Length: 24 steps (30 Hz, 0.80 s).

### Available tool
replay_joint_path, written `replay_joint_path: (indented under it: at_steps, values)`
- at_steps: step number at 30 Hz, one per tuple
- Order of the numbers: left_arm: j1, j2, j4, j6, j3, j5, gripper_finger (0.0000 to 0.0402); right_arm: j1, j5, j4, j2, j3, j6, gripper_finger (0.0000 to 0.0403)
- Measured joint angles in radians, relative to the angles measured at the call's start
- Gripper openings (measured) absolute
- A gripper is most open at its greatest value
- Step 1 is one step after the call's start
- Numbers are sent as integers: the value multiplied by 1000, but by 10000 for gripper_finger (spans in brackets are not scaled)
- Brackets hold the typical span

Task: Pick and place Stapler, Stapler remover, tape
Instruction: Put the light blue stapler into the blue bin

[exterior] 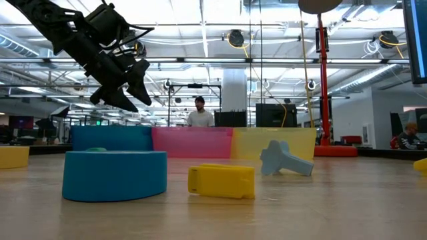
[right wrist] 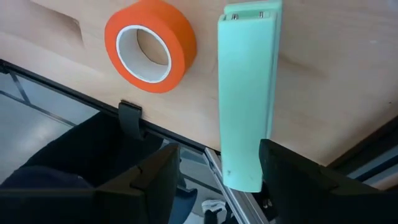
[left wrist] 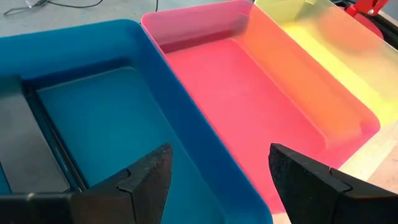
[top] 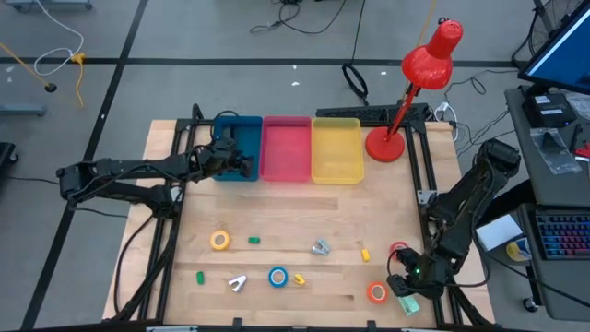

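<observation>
stapler [right wrist: 245, 99], mint green, lies at the table's lower right corner in the high view, right under the right gripper [right wrist: 217, 171]. in the right wrist view its long axis runs straight away from the claw, near end sitting between the two spread fingers, though no pinch on it shows yet. orange tape [right wrist: 150, 45] lies just beside it, apart from it. my guess is the coming move is a close across the stapler's narrow width, which this line-up suits; the right arm is by far the nearer one.

left gripper [left wrist: 217, 180] hangs over the bins at upper left of the high view, fingers spread and empty, above the blue bin [left wrist: 93, 118], short of its wall with the pink bin [left wrist: 249, 106]. yellow bin [top: 336, 148] is next along.

blue tape [top: 278, 276], yellow tape [top: 219, 241] and a small grey remover-like piece [top: 321, 246] lie mid-table, well apart from both claws.
</observation>
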Motion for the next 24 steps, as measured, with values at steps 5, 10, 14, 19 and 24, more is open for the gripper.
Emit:
replay_joint_path:
  at_steps: [5,10,14,19,24]
  values:
    - [0,0,0,0,0,0,267,16,3,-3,0,1,21,212]
    - [0,0,0,0,0,0,267,24,3,-9,0,1,34,212]
    - [0,0,0,-1,0,0,267,41,3,-26,20,21,46,212]
    - [0,0,0,0,0,-1,267,60,8,-85,73,91,88,212]
    - [0,0,0,10,0,-1,267,64,3,-142,129,144,98,212]
